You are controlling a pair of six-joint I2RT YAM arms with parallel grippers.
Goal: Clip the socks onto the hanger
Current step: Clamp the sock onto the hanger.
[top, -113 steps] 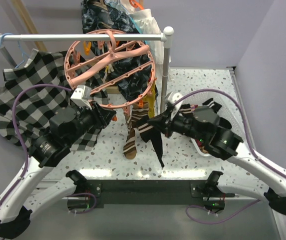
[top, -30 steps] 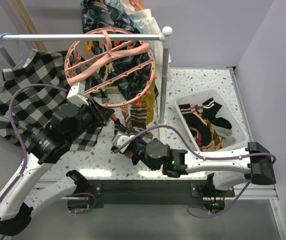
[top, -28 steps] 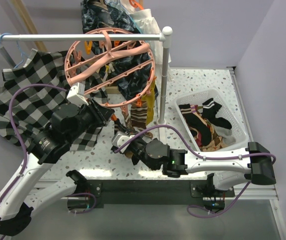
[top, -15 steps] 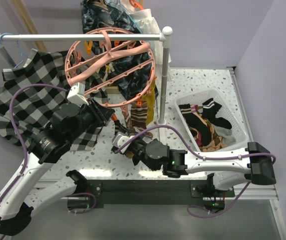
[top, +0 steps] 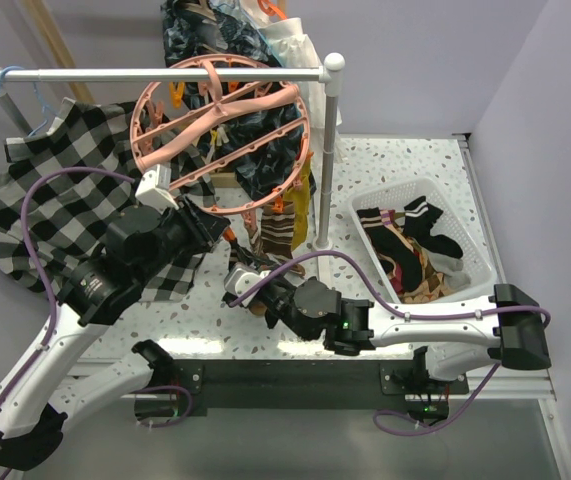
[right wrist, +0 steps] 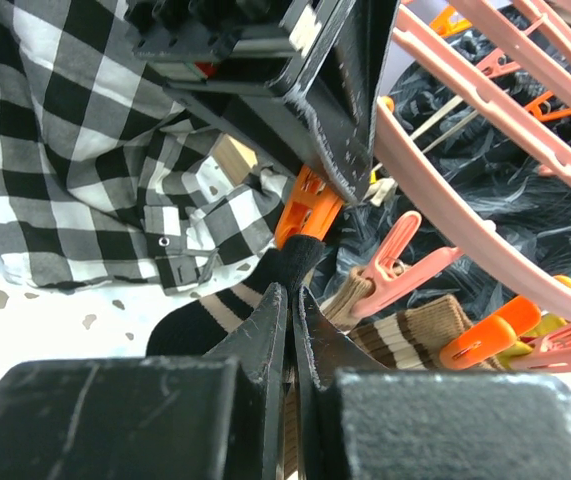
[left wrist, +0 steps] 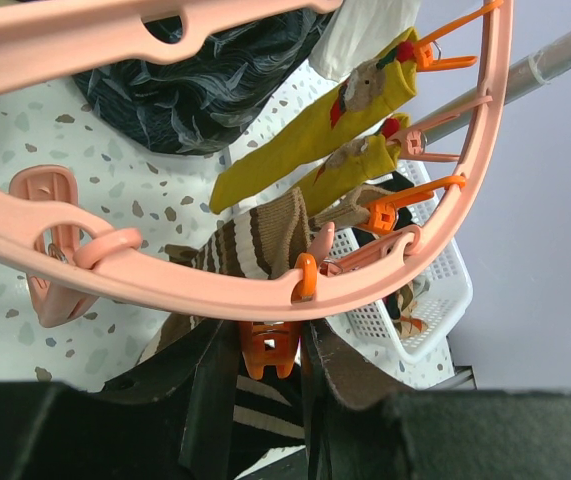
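The salmon-pink round hanger hangs on the white rail. My left gripper is shut on an orange clip under the ring, one finger on each side of it. My right gripper is shut on the cuff of a black sock with cream stripes and holds it up against the mouth of that orange clip. Mustard yellow socks and a brown striped sock hang clipped to the ring. More socks lie in the basket.
A white basket stands on the table at the right. A black-and-white checkered shirt hangs on the rail at the left. The rail's white post stands just right of the hanger. Dark clothes hang behind.
Since the earliest frame my right arm has swung from over the basket to under the hanger with the black sock. Over the last second both arms barely move.
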